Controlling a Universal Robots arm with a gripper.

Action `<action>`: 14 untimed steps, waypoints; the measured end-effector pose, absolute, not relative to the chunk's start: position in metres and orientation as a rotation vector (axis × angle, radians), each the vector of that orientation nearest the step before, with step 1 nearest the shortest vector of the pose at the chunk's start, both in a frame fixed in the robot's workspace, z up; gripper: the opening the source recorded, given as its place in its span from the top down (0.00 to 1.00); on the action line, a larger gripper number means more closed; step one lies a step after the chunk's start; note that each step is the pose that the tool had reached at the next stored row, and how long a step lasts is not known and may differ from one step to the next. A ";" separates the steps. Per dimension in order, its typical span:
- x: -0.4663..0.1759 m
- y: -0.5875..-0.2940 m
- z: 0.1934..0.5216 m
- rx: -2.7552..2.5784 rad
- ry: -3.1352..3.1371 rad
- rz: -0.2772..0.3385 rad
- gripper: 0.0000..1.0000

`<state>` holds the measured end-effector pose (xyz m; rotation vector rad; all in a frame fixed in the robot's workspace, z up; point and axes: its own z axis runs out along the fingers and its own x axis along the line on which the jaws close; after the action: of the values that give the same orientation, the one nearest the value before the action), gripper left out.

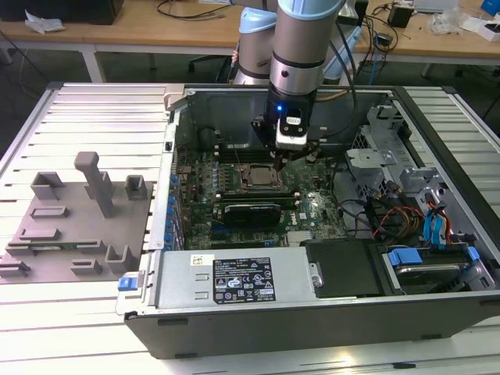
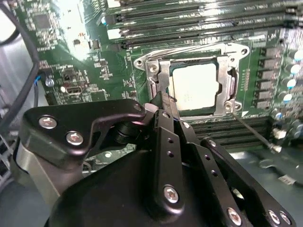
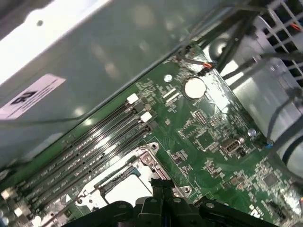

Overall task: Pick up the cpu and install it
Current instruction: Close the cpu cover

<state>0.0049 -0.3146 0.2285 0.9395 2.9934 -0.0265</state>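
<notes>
Here, grey plastic fixture blocks [image 1: 74, 215] stood on the ribbed metal counter [image 1: 101, 117] at the exterior view's left, beside the open computer case [image 1: 312, 312]. Within it, the cpu [image 2: 196, 87], a flat square with a matte silvery lid, lay seated in its steel-framed socket [image 2: 151, 68] on the green motherboard [image 2: 71, 61]. The black pincer [image 2: 163, 97], tips pressed together and gripping nothing, hung at the socket's edge, the chip just beside its tips.

Arm [image 1: 301, 35] vert., wrist [image 1: 291, 129] pointing straight down; end effector [image 1: 282, 161] low, fingers [image 2: 163, 101] pressed tog. at tips in both wrist views.
</notes>
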 end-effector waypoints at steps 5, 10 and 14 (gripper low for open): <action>0.005 -0.315 0.228 0.748 3.046 -0.026 0.89; 0.005 -0.315 0.228 0.568 3.084 -0.026 0.89; 0.005 -0.315 0.228 0.410 3.108 -0.025 0.89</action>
<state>0.0049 -0.3146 0.2280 0.4098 3.1077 -0.0250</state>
